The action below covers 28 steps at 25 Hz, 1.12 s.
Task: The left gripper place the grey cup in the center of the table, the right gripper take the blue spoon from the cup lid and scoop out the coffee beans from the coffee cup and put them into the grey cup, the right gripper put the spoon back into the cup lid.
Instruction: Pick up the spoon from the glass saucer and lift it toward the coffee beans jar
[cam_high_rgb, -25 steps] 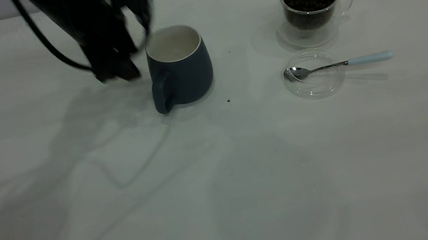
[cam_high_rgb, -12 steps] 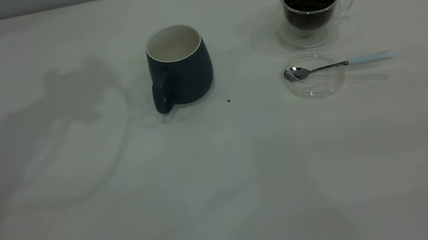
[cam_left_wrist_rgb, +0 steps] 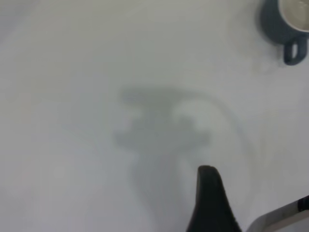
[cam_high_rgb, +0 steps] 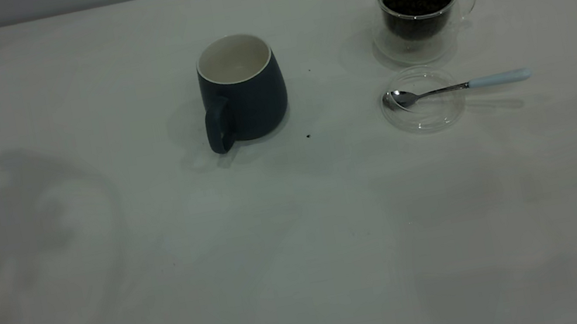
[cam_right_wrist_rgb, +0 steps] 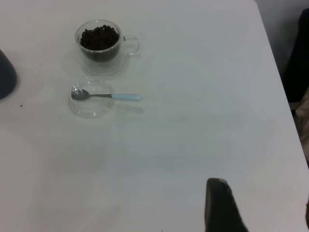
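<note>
The grey cup (cam_high_rgb: 243,90) stands upright and empty at the table's middle, handle toward the front; it also shows far off in the left wrist view (cam_left_wrist_rgb: 285,21). The glass coffee cup (cam_high_rgb: 419,8) full of beans stands at the back right. The blue-handled spoon (cam_high_rgb: 459,86) lies with its bowl in the clear cup lid (cam_high_rgb: 424,108) in front of it. Neither arm shows in the exterior view. My left gripper (cam_left_wrist_rgb: 256,193) is open and empty, high over bare table left of the cup. My right gripper (cam_right_wrist_rgb: 263,195) is open and empty, well away from the spoon (cam_right_wrist_rgb: 108,95).
A stray bean (cam_high_rgb: 308,136) lies just right of the grey cup. The table's right edge (cam_right_wrist_rgb: 277,72) is close to the right arm. The left arm's shadow (cam_high_rgb: 7,217) falls on the left part of the table.
The left arm, which stood right beside the grey cup, has pulled away to the left and out of the exterior view. Its shadow has slid leftward. The cup, lid and spoon have not moved.
</note>
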### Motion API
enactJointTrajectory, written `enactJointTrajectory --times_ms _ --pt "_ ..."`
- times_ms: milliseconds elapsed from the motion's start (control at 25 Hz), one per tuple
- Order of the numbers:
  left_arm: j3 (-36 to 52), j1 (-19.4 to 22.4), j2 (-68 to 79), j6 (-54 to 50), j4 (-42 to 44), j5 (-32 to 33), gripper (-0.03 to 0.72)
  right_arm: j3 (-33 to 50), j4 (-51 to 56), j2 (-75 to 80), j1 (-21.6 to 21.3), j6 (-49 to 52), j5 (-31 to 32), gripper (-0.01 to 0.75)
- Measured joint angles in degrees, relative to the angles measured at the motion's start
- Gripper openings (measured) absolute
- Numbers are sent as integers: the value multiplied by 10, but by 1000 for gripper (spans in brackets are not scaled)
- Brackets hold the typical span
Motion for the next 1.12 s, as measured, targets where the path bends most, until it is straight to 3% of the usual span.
enactJointTrajectory --times_ms 160,640,800,1120 --pt "89 0 -76 -45 12 0 566 0 0 0 0 0 0 451" --pt "521 0 -398 -130 36 -31 566 0 0 0 0 0 0 451" --pt "582 0 -506 -183 67 -38 566 0 0 0 0 0 0 451" --pt "616 0 -688 -227 71 -32 566 0 0 0 0 0 0 451"
